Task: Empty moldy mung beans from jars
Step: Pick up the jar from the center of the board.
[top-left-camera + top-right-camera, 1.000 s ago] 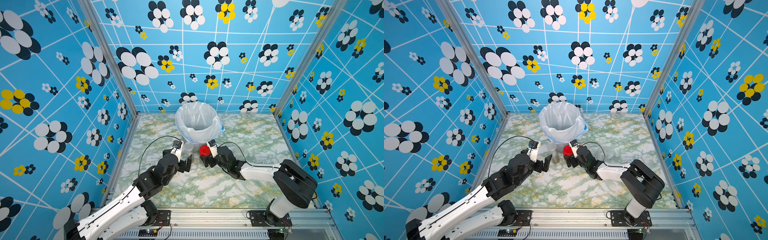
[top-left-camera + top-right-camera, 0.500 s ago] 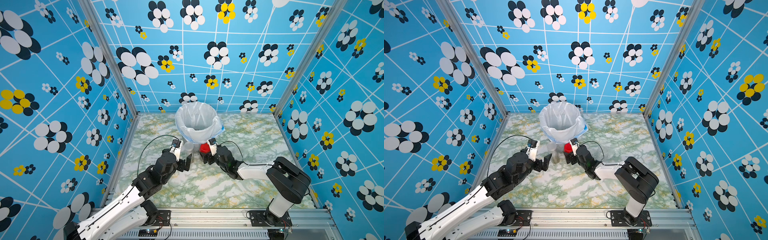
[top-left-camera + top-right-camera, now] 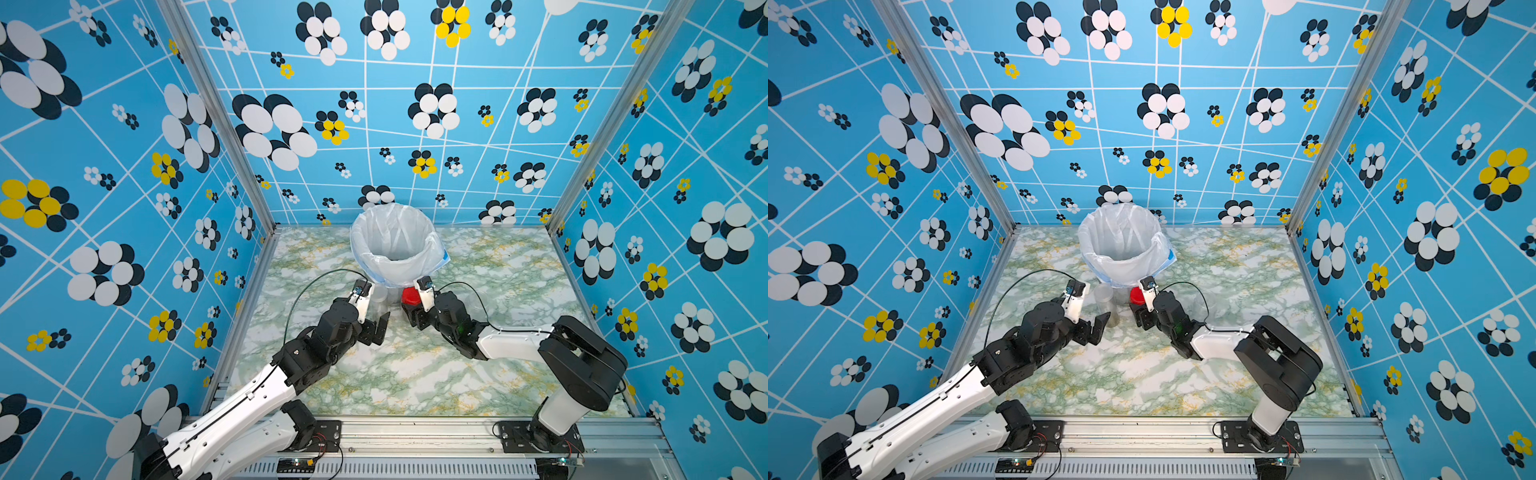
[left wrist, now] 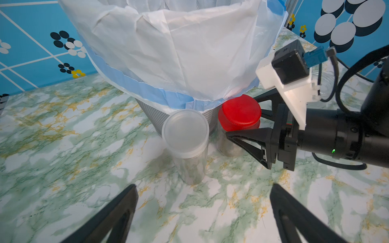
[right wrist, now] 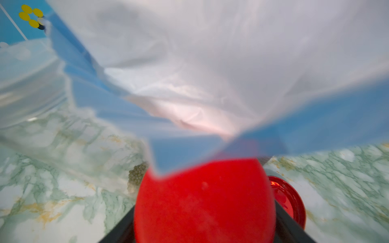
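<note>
My right claw [image 4: 242, 116] brackets the red-lidded jar [image 5: 205, 202], clamped or not I cannot tell, while my left claw [image 4: 203, 187] gapes wide before the clear-lidded jar [image 4: 186, 134] of mung beans [image 4: 192, 173], open marble tabletop [image 4: 63, 136] either side, the bag-lined bucket [image 4: 189, 52] crowding just beyond both.

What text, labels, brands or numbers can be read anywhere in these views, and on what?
No text reads anywhere.
On the red-lidded jar: no label or print.
On the clear-lidded jar: no label or print.
On the white bag: blank.
On the black camera housing at the right wrist: any marking is too small to read.
</note>
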You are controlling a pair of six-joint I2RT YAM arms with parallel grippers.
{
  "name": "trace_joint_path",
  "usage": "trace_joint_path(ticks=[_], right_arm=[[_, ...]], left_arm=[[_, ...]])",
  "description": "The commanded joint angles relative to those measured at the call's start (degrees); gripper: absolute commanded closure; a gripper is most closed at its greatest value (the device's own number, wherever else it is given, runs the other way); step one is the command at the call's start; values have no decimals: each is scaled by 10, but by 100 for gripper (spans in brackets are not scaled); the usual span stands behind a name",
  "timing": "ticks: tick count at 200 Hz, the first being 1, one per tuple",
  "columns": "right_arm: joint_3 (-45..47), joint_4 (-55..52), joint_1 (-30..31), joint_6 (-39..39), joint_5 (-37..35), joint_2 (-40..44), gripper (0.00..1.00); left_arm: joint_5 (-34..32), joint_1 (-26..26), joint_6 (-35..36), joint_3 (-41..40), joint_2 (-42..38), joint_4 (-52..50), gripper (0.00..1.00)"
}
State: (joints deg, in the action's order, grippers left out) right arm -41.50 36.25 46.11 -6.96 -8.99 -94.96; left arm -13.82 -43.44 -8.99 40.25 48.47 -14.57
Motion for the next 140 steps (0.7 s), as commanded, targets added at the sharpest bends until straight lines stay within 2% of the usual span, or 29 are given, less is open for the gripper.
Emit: trace_joint_path(ticks=[1,29,63,85,109,140], right_arm=[[15,-21,5,4,10,54,38],[16,-83,6,-7,37,123,38],[-31,-205,6,-11,75,218,38],[-63,-267,6,-16,74,270,38],[-78,-283,6,-38,97,317,38],[-133,-329,6,-47,129,332,38]], left_arm=[[28,5,12,16,3,19,0],[79,6,26,14,10,35,1],[151,5,32,21,25,73,1],[167,2,41,33,44,83,1],[198,1,48,30,64,123,1],[215,0,73,55,99,161,1]])
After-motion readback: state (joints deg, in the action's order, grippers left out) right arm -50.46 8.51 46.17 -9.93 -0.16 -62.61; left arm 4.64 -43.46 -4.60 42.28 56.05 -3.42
